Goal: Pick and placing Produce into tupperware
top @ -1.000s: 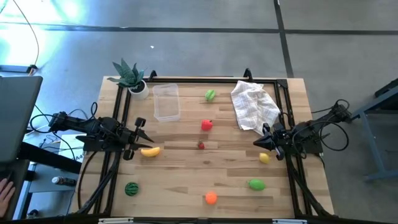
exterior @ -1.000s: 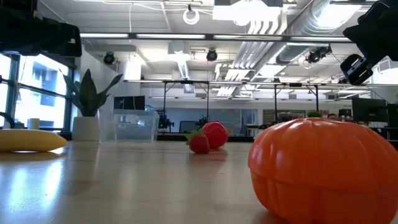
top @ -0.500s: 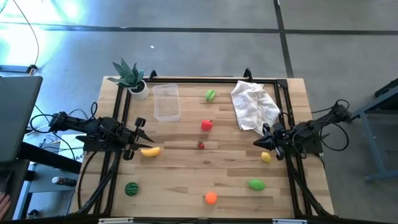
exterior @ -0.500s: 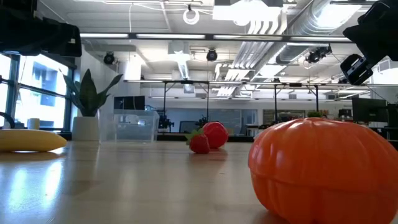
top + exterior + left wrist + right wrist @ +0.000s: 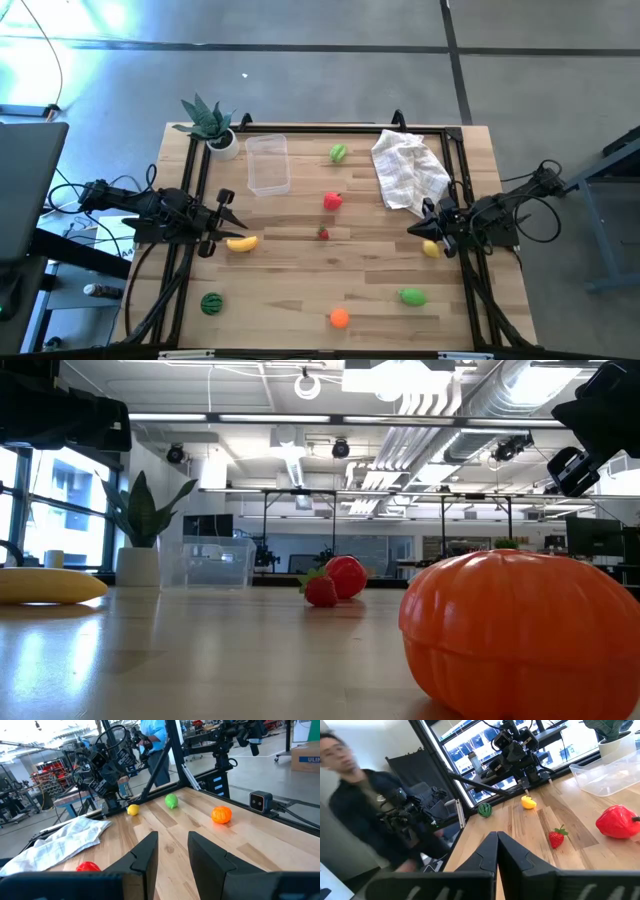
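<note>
Produce lies scattered over the table (image 5: 300, 270) with none of it in the tub (image 5: 268, 164), which sits empty near the plant (image 5: 208, 122). The left gripper (image 5: 228, 212) hangs part open and empty just beside the banana (image 5: 241, 242); its fingers (image 5: 145, 854) show a narrow gap with nothing between them. The right gripper (image 5: 417, 229) is clamped shut on nothing, hovering just by the lemon (image 5: 431, 248). The risk, as I judge it, is that jaws opened no wider brought down on either fruit would nudge it away rather than take it, and a round lemon could roll toward the table edge. The cloth (image 5: 408, 170) near the right arm could also snag the fingers on a reach toward the red fruit (image 5: 332, 200).
</note>
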Controlling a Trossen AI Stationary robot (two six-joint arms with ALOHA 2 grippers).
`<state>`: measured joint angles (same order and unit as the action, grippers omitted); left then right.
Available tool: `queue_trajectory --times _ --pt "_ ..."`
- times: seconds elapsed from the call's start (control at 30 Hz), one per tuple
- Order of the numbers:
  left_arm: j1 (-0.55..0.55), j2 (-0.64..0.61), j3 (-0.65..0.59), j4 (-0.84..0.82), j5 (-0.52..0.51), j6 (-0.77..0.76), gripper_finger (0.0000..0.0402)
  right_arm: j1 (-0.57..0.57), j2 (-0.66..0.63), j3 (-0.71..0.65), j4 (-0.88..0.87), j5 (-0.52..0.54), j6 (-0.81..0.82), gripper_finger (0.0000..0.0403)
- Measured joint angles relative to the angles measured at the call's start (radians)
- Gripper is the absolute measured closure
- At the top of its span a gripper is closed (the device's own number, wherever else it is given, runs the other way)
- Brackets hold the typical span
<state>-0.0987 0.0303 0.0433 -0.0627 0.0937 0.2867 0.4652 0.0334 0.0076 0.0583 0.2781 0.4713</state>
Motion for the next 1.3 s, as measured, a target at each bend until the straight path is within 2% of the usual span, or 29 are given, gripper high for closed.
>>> queue_trajectory --times 0.83,0.93,1.2,1.3 --pt "0.0 0.0 0.0 0.001 0.0 0.0 0.0307 0.0 0.0 0.0 0.0 0.0 0.0 0.0402" --pt "0.0 0.0 0.0 0.015 -0.033 -0.005 0.0307 0.0 0.0 0.0 0.0 0.0 0.0 0.0402" --pt "0.0 0.0 0.0 0.177 -0.089 -0.299 0.0307 0.0 0.0 0.0 0.0 0.0 0.0 0.0402" --pt "0.0 0.0 0.0 0.265 -0.116 -0.343 0.0307 0.0 0.0 0.0 0.0 0.0 -0.015 0.0402"
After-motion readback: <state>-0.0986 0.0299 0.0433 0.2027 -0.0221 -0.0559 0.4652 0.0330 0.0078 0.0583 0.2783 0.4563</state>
